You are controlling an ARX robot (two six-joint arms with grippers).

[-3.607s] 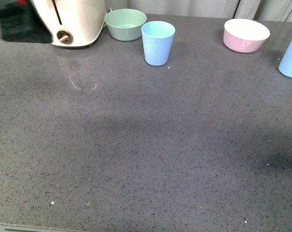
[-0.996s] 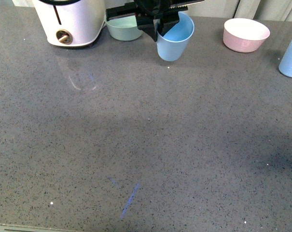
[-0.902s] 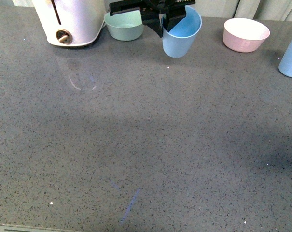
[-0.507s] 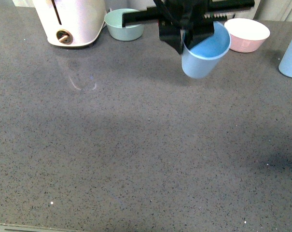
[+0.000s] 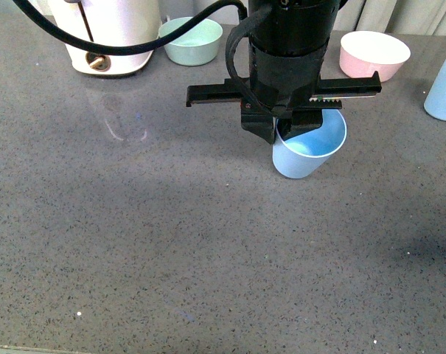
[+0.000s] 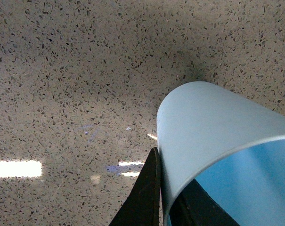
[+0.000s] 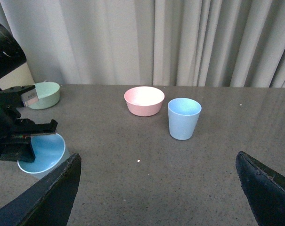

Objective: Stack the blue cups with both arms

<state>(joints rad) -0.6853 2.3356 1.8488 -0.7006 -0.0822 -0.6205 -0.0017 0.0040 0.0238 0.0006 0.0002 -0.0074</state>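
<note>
My left gripper (image 5: 280,127) is shut on the rim of a pale blue cup (image 5: 308,146) and holds it tilted over the middle of the grey counter. In the left wrist view the cup (image 6: 213,136) fills the corner, with one black finger outside its wall and one inside. The second blue cup (image 5: 444,87) stands upright at the far right edge of the front view. In the right wrist view it (image 7: 183,118) stands ahead of my open, empty right gripper (image 7: 158,186), and the held cup (image 7: 42,154) shows at the left.
A white appliance (image 5: 108,33) stands at the back left. A mint-green bowl (image 5: 190,40) sits beside it. A pink bowl (image 5: 374,54) sits at the back right, near the standing cup. Curtains hang behind the counter (image 5: 134,243).
My left gripper has lifted the blue cup from beside the mint-green bowl and carried it right and toward the front, now lower over the counter's middle.
</note>
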